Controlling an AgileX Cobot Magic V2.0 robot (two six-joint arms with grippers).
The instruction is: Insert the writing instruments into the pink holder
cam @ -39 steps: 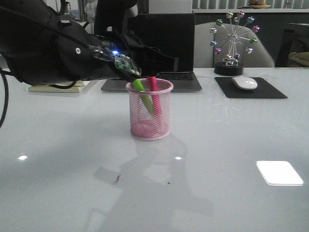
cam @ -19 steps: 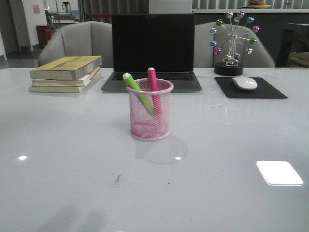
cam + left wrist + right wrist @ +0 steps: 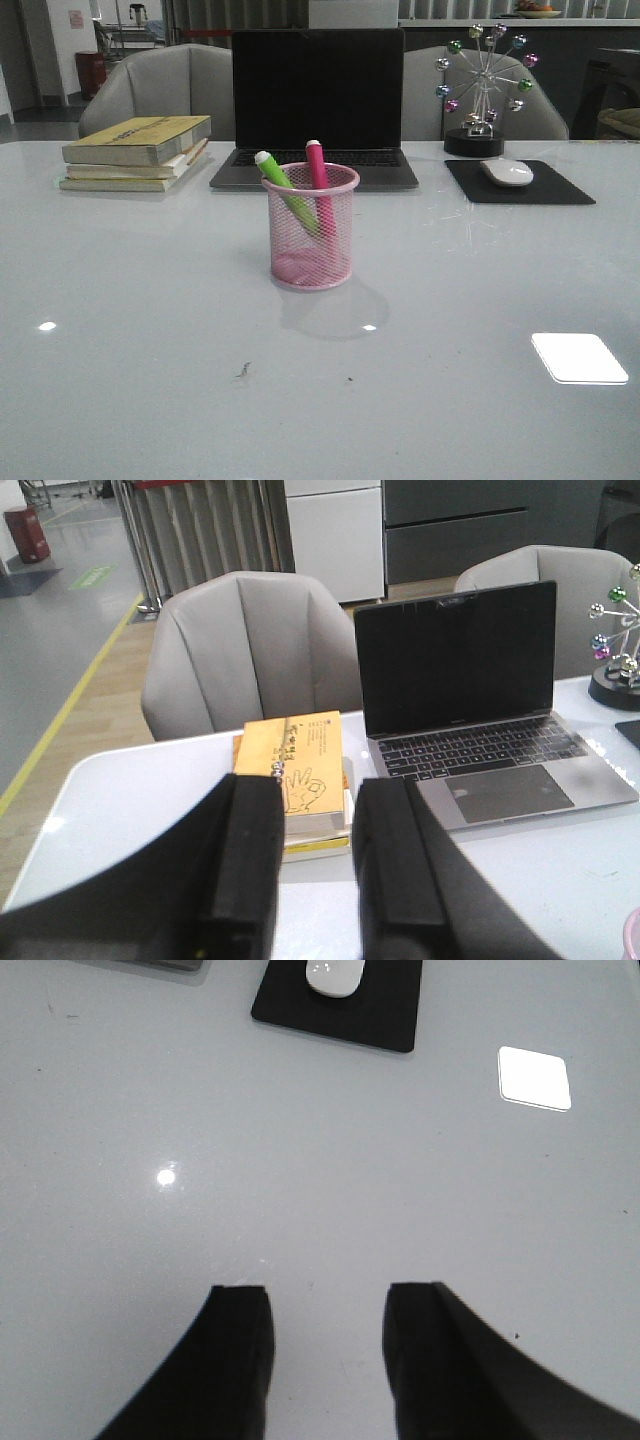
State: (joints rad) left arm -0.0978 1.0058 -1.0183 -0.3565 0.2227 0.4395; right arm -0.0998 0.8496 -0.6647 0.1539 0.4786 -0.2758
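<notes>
Books: I see a stack of books (image 3: 136,152) at the far left of the table (image 3: 150,330), the top one yellow.
Laptop: an open laptop (image 3: 316,105) with a dark screen stands behind the cup, just right of the books.
Pink holder: the pink holder (image 3: 310,226) stands upright mid-table, in front of the laptop, nothing touching its outside.
Green marker: the lime green marker (image 3: 287,192) sits inside the cup, long axis tilted, capped end up and leaning left over the rim.
Pink marker: the hot pink marker (image 3: 319,180) is in the cup just right of the green one, nearly upright, cap end up above the rim.
Mouse: a white mouse (image 3: 507,172) lies on a black pad (image 3: 520,184) at far right.
Left gripper: the left gripper (image 3: 316,865) shows only in my wrist view, jaws spread, nothing between them.
Right gripper: the right gripper (image 3: 328,1345) hangs over bare table, jaws apart and empty.
</notes>
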